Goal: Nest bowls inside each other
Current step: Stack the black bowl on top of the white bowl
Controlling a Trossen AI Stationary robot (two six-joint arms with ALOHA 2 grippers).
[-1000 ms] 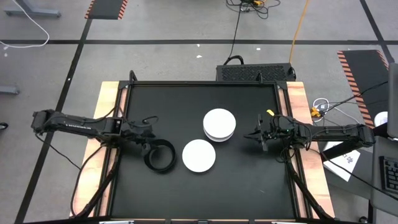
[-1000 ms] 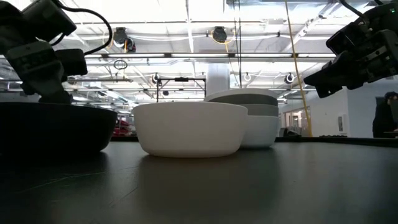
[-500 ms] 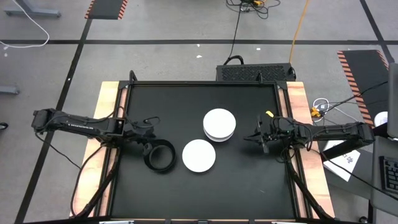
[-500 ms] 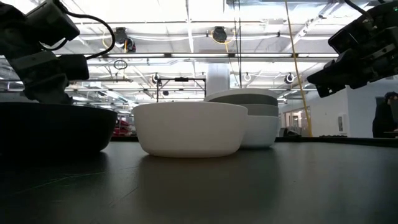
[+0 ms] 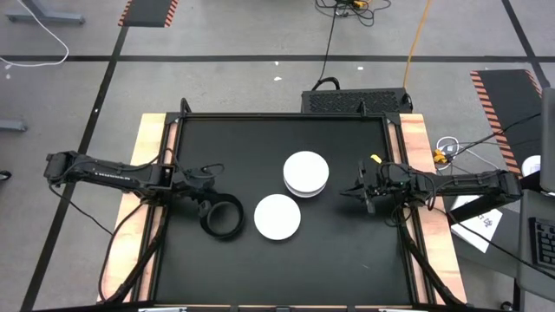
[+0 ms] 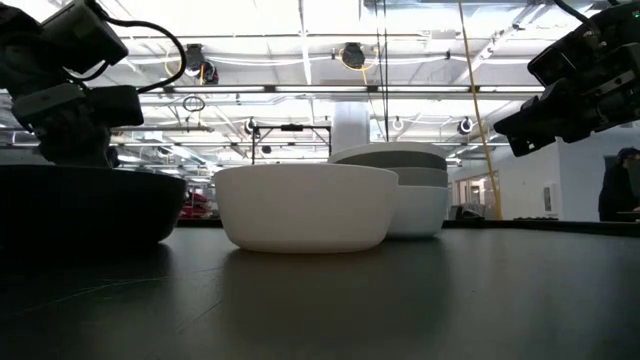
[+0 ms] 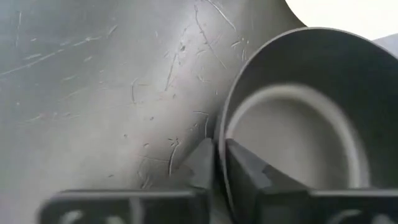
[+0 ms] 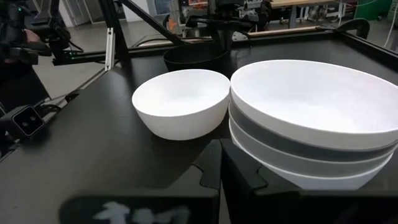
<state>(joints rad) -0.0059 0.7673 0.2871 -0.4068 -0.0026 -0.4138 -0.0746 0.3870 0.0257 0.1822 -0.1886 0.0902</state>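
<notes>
My left arm reaches in from the table's left side, its left gripper (image 5: 211,204) low at the table, fingers (image 7: 239,171) pinched together on the rim of the black bowl (image 7: 292,124). My right arm stretches in from the right side, the right gripper (image 5: 350,190) raised above the surface, fingers closed, nothing between them.

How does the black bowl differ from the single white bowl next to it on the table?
The black bowl is dark all over; the white bowl is plain white. The left gripper has its jaws closed on the black bowl's rim; nothing touches the white bowl. Both are round, about equal in size, upright and empty.
</notes>
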